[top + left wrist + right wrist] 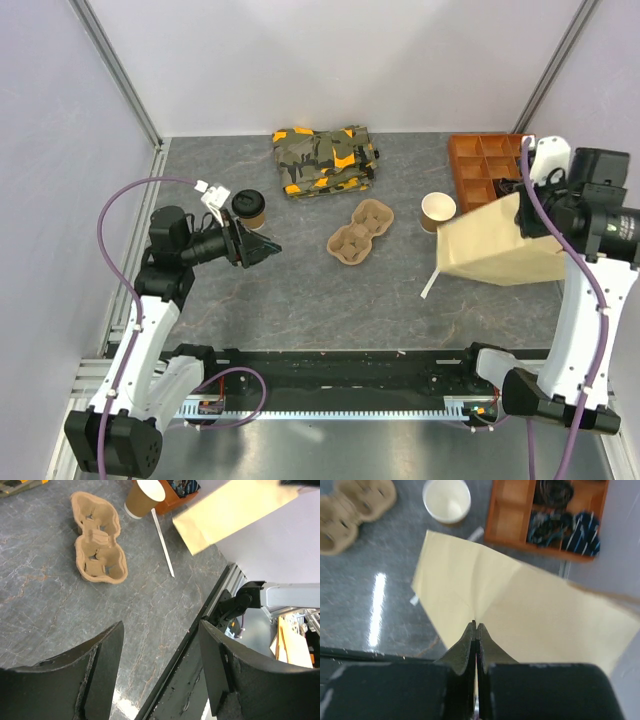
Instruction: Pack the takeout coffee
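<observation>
The takeout coffee (248,207), a tan cup with a black lid, stands at the left of the table and does not show in either wrist view. My left gripper (262,250) (160,630) hovers just in front of it, open and empty, pointing right. Over the right side hangs a tan paper bag (490,245) (230,510) (520,610), tilted. My right gripper (527,215) (476,626) is shut on its edge, the jaws pinched flat on the paper.
A two-hole pulp carrier (360,232) (97,545) (350,510) lies mid-table. An open tan cup (437,210) (142,497) (446,500) stands by the bag. An orange compartment tray (480,165) (510,520) is back right, a camouflage-patterned object (325,158) at the back. A white strip (430,285) (162,542) lies below the bag.
</observation>
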`<state>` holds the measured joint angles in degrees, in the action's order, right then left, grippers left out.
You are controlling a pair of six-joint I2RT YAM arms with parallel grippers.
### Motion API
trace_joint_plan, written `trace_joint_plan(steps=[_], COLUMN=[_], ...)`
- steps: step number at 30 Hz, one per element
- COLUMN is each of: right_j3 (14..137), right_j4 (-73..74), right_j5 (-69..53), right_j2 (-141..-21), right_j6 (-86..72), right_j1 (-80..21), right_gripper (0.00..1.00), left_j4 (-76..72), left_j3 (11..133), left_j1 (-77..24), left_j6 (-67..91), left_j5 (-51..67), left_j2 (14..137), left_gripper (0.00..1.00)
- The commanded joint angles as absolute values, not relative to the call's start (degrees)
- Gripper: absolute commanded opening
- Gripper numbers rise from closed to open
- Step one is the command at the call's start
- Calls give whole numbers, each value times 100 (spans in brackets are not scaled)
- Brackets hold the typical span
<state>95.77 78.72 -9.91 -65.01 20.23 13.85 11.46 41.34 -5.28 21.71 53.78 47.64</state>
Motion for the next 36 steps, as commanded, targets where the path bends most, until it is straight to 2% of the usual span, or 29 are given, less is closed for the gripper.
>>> trace_joint_plan(steps=[1, 4, 10, 14, 16, 24, 28, 31, 36], right_j3=[10781, 11344, 11636, 11918, 11883, 11742, 11865, 11935, 11681], right_j4=[8358, 8358, 7999, 7360, 7033, 6408, 6424, 6495, 6557], right_j5=[-1906, -2704, -4207, -4746, -4659, -3684, -2753, -2006, -1004], right_j2=[-6354, -6486, -6881, -7250, -7303, -7734, -7945, -8252, -8560], right_j6=[2022, 2065, 2040, 1715, 1521, 1555, 2266, 2908, 4311], right_j1=[1398, 1397, 1389, 891, 486, -2159, -3644, -5153, -6494], right_gripper=[0, 0, 0, 0, 0, 0, 0, 0, 0], left_j4=[1002, 1089, 1608, 1898, 1969, 2417, 2417, 2408, 2540], left_j3=[4482, 4605, 5018, 5238, 5343, 5757, 5845, 5906, 6090], left_j1=[-545, -545, -449, -107, -18, 448, 790, 1036, 1344], left_j6=[2408, 2470, 2522, 2637, 2672, 2715, 2926, 3050, 2866], left_j5=[5273, 5195, 4817, 4641, 4536, 4271, 4403, 4570, 4763], left_j2=[4746, 4755, 4755, 4676, 4641, 4781, 4851, 4948, 5115], left_gripper=[68, 68, 68, 68, 68, 68, 68, 68, 68])
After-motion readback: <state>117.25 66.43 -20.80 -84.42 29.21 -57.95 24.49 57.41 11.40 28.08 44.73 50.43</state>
